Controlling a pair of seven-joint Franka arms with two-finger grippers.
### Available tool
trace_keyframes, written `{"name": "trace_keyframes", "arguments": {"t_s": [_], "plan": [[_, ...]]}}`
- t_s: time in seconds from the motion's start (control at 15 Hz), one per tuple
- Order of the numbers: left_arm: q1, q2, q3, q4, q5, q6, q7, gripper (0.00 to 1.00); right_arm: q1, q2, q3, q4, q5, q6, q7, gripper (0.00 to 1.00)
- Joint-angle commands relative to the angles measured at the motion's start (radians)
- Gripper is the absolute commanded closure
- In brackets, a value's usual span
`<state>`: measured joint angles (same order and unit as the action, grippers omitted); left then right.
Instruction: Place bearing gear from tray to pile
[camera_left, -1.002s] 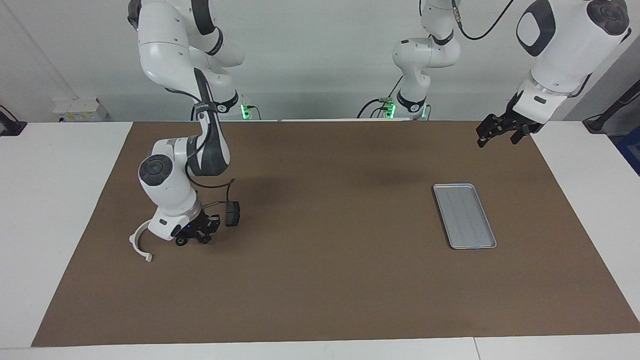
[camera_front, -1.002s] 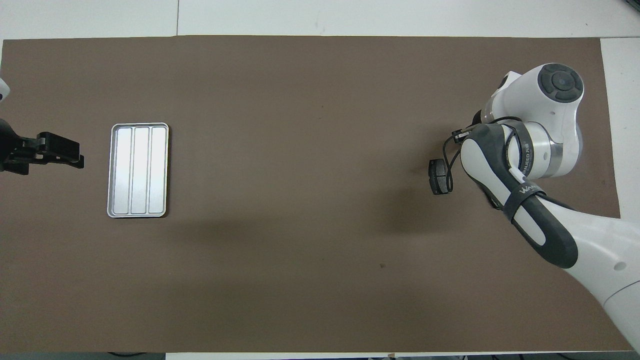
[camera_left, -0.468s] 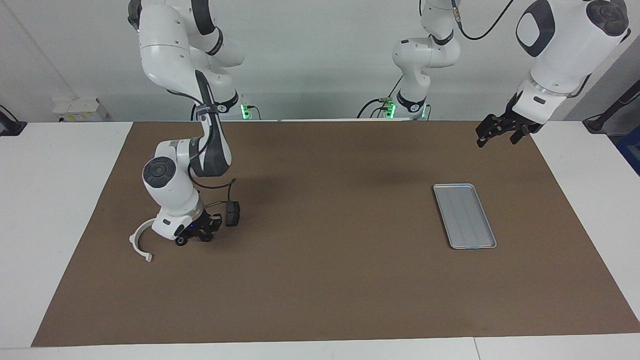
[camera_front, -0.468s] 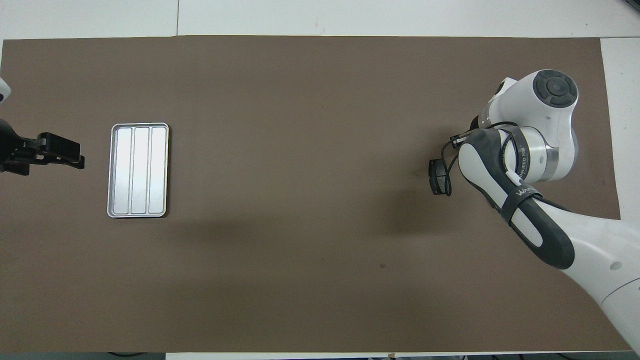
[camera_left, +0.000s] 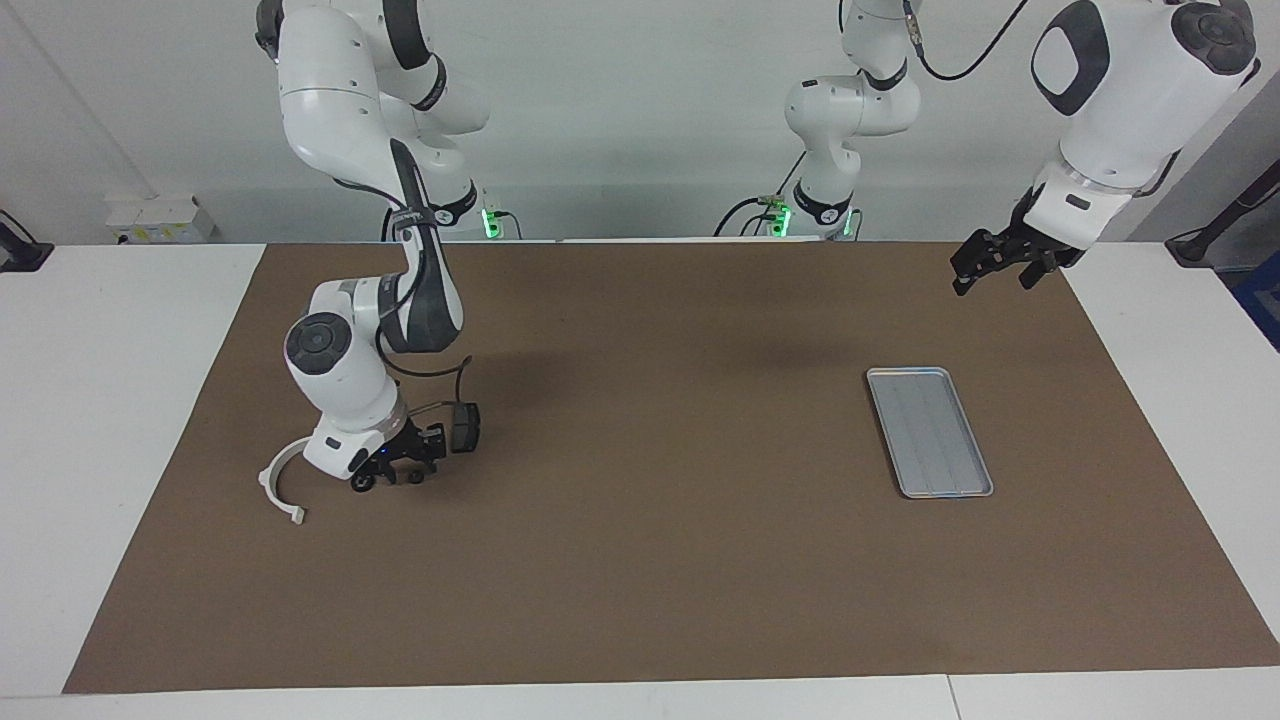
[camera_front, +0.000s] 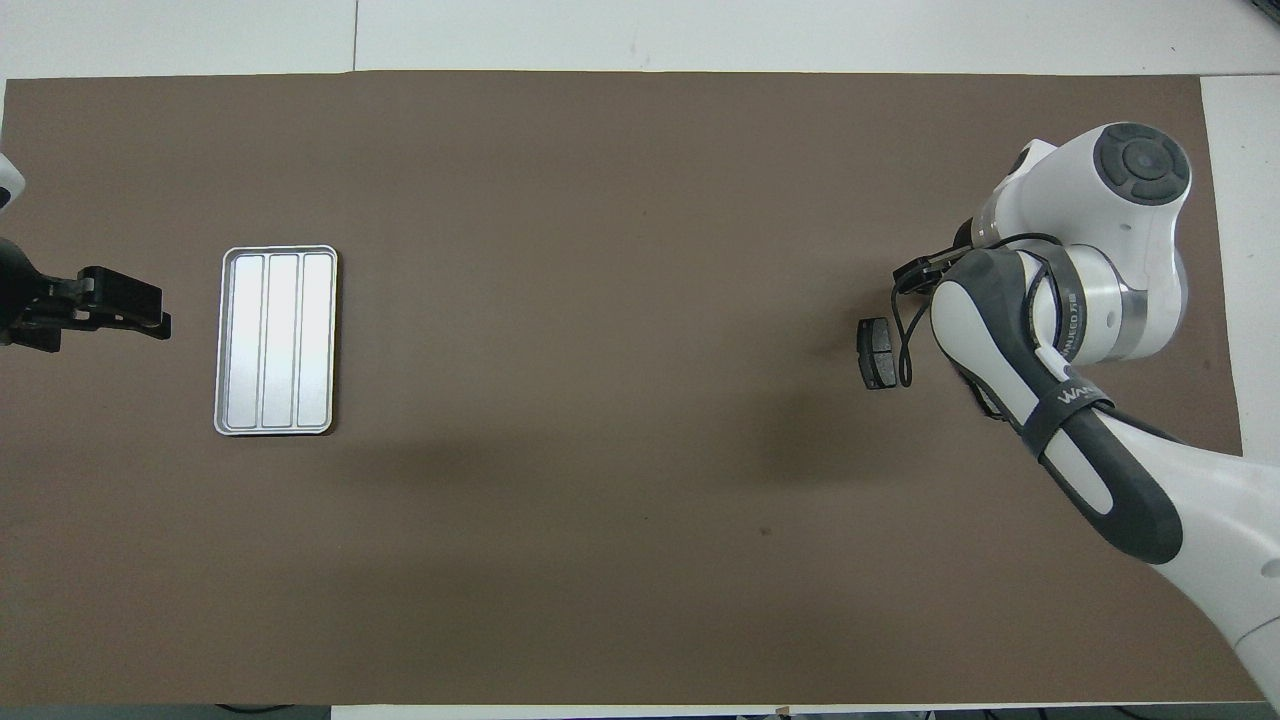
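Brown mat is covering most of the white desk, and I am watching both arms over it. I am seeing the right gripper hanging low over the mat toward the right arm's end of the desk, its wrist bent down so that the black head is sitting just above the surface. I cannot tell how wide it is standing, nor whether it is gripping anything. A small dark round piece is showing at its lower edge, right at the mat. I am taking it for the gear, though I cannot tell whether it is lying free or is part of the gripper.

The pile is lying around that gripper. I am seeing the white bracket curving on the mat just beside the wrist, on the side toward the desk's end edge. One dark pad is sitting just beside the gripper, toward the middle of the desk, with a loop of the arm's black cable passing next to it. From overhead the arm is covering the bracket and the gripper.

The tray is lying flat toward the left arm's end of the mat, well apart from the pile, its ribs running along its length.

The left gripper is waiting in the air over the left arm's end of the mat, jaws spread and gripping nothing.
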<state>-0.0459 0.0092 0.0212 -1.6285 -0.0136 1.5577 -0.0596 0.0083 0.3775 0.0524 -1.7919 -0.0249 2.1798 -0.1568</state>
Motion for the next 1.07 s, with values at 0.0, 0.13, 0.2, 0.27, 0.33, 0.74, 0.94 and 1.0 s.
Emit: {"name": "trace_keyframes", "arguments": {"t_s": [0.0,0.13,0.2,0.27,0.33,0.74,0.94,1.0], "plan": [[0.001,-0.018,-0.004,-0.021,0.012,-0.004,0.009,0.0,0.001,-0.077,0.007,0.009,0.007,-0.072,0.049,0.03],[0.003,-0.018,-0.004,-0.021,0.012,-0.004,0.009,0.0,0.004,-0.149,0.006,0.014,0.007,-0.125,0.071,0.03],[0.003,-0.018,-0.004,-0.021,0.012,-0.004,0.009,0.0,0.004,-0.188,0.004,0.019,0.005,-0.155,0.071,0.02],[0.001,-0.018,-0.004,-0.021,0.012,-0.004,0.009,0.0,0.002,-0.228,0.004,0.038,-0.003,-0.208,0.069,0.02],[0.001,-0.018,-0.004,-0.021,0.012,-0.002,0.009,0.0,0.002,-0.265,0.004,0.075,-0.006,-0.285,0.071,0.02],[0.001,-0.017,-0.004,-0.019,0.012,-0.001,0.007,0.0,-0.008,-0.42,0.004,0.189,-0.021,-0.573,0.068,0.0],[0.001,-0.017,-0.004,-0.019,0.012,-0.001,0.007,0.0,-0.017,-0.434,-0.005,0.186,-0.006,-0.572,0.069,0.0],[0.001,-0.017,-0.004,-0.019,0.012,-0.001,0.009,0.0,-0.031,-0.434,-0.005,0.186,-0.004,-0.575,0.069,0.0]]}}
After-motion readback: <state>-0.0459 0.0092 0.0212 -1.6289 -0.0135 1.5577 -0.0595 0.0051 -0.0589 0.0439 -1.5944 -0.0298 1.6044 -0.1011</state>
